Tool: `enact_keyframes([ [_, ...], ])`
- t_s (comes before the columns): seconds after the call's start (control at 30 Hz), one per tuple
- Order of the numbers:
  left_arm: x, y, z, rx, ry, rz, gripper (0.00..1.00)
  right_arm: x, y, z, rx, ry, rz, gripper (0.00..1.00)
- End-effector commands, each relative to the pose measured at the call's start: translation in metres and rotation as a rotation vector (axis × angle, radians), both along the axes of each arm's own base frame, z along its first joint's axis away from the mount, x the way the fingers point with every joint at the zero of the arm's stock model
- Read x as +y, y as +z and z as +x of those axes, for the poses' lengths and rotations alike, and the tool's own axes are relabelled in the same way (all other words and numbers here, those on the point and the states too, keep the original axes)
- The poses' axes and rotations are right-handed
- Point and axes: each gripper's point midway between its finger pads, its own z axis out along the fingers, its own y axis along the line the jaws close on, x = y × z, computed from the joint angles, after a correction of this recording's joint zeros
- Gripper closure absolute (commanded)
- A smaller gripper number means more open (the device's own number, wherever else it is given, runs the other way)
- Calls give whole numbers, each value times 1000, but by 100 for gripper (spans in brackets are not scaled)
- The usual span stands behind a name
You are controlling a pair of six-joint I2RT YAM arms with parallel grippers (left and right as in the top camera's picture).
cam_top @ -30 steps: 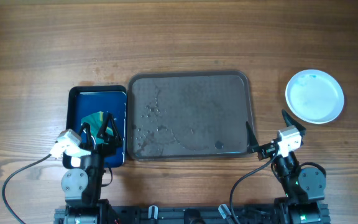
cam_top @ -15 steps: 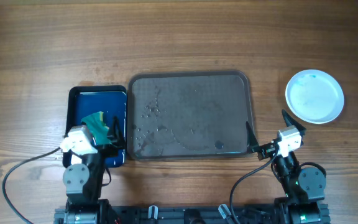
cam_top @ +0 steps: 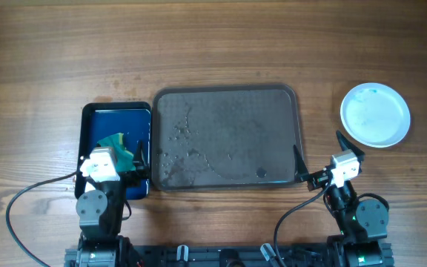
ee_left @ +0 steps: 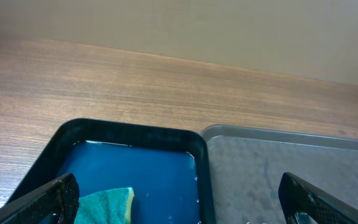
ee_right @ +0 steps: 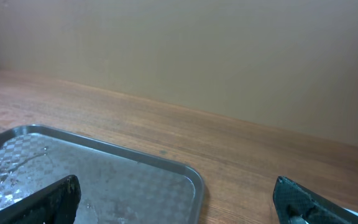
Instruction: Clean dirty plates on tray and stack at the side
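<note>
The large dark tray (cam_top: 226, 96) lies mid-table with no plate on it, only water drops and smears. It also shows in the left wrist view (ee_left: 303, 162) and the right wrist view (ee_right: 104, 174). A round white plate (cam_top: 375, 114) with a bluish sheen sits on the table to the tray's right; from above I see one outline and cannot tell whether others lie under it. My left gripper (cam_top: 128, 158) is open and empty over the small blue tray, its jaws wide apart in the left wrist view (ee_left: 179, 205). My right gripper (cam_top: 321, 153) is open and empty at the tray's near right corner, seen also in the right wrist view (ee_right: 182, 205).
A small deep-blue tray (cam_top: 95, 119) holding blue water stands left of the big tray. A teal sponge (cam_top: 115, 143) lies in it, close to my left finger in the left wrist view (ee_left: 104, 205). Bare wooden table lies beyond both trays.
My left wrist has shifted a little to the right over the blue tray and turned more square to it. The sponge stays in the blue tray. The right arm has not moved.
</note>
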Motion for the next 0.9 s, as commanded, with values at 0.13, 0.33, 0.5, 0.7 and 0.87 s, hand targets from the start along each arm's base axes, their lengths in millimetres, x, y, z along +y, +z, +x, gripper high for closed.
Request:
enact_keyframes([
  [0.13,5,14,1,-61,19,28,0,-1,3,0,-15,-3,-9,0],
  [0.33,4,28,-8,-128,20,34,0,-1,3,0,-16,-3,-9,0],
  [0.5,2,28,-7,-129,18,40,0,-1,3,0,-16,-3,-9,0],
  [0.7,-11,29,-8,-133,-66,276,0,-1,3,0,-16,-3,-9,0],
  [0.87,-12,29,-8,-133,-69,285,0,-1,3,0,-16,-3,-9,0],
])
